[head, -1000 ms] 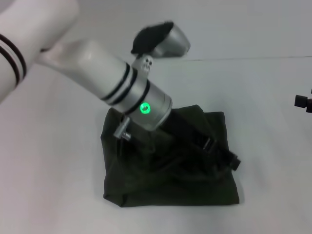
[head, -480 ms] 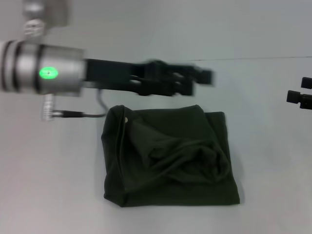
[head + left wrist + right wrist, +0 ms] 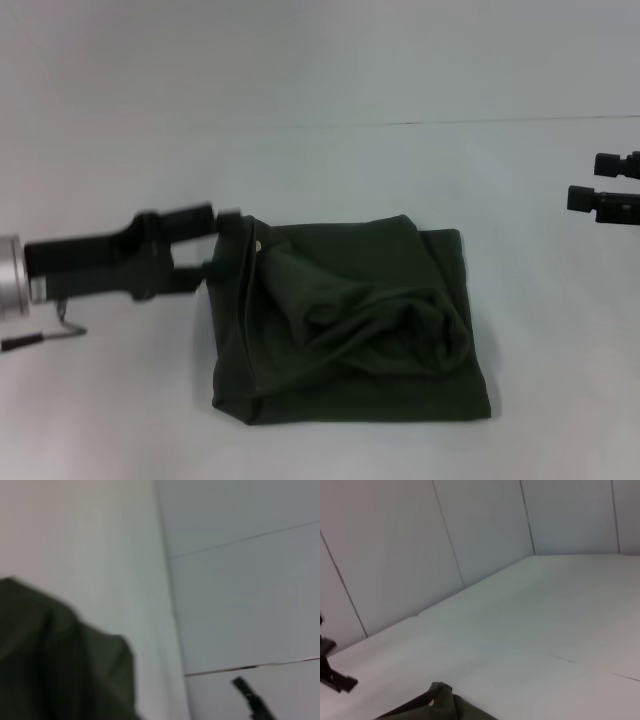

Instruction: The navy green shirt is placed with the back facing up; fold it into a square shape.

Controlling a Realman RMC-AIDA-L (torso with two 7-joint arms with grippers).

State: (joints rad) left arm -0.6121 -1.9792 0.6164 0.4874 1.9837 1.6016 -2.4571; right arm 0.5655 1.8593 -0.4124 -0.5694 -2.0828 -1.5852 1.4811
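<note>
The navy green shirt (image 3: pixel 350 320) lies on the white table as a roughly square folded bundle, with rumpled folds in its middle. My left gripper (image 3: pixel 215 243) is well above the table at the shirt's upper left corner, open and empty; I cannot tell if its upper fingertip touches the cloth. My right gripper (image 3: pixel 600 182) is open and empty at the far right, well apart from the shirt. The shirt also shows in the left wrist view (image 3: pixel 50 665) and at the edge of the right wrist view (image 3: pixel 437 707).
The white table (image 3: pixel 320 170) spreads all round the shirt, with a thin seam line across its back. Pale panelled walls (image 3: pixel 470 530) stand behind. The left gripper shows far off in the right wrist view (image 3: pixel 332 675).
My left arm has swung off the shirt, up and then left, and now is well above the table by its upper left corner. The shirt stays folded. My right gripper shifted slightly.
</note>
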